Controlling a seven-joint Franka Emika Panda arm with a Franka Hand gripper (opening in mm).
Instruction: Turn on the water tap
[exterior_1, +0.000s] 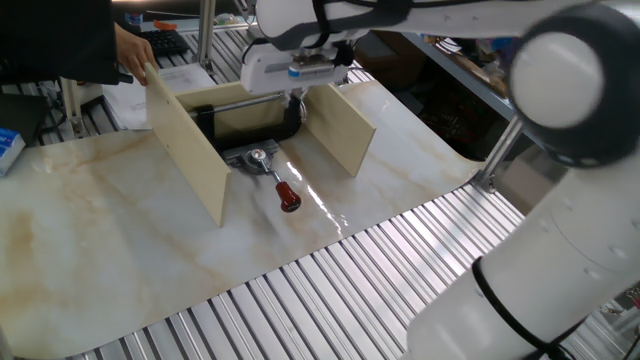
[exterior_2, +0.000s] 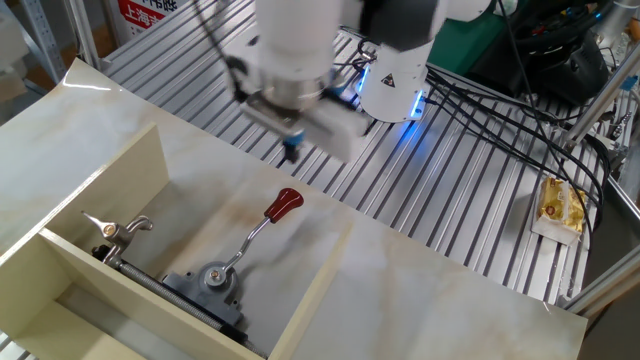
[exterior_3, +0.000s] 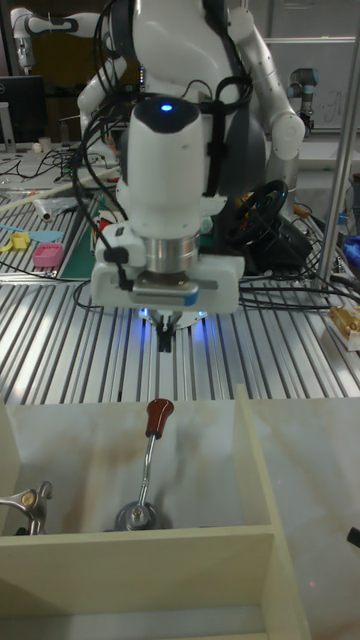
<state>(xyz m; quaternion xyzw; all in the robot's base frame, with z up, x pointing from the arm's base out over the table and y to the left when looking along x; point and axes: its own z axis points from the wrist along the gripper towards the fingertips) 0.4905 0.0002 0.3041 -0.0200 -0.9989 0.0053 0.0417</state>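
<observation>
Tap lever (exterior_3: 150, 455) is not yet touched; gripper (exterior_3: 166, 341), fingers together, is held above its red knob (exterior_3: 158, 414).

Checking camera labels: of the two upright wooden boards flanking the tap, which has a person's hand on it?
The longer board, left of the tap lever in the one fixed view; a hand grips its far top corner. The shorter board stands untouched.
</observation>
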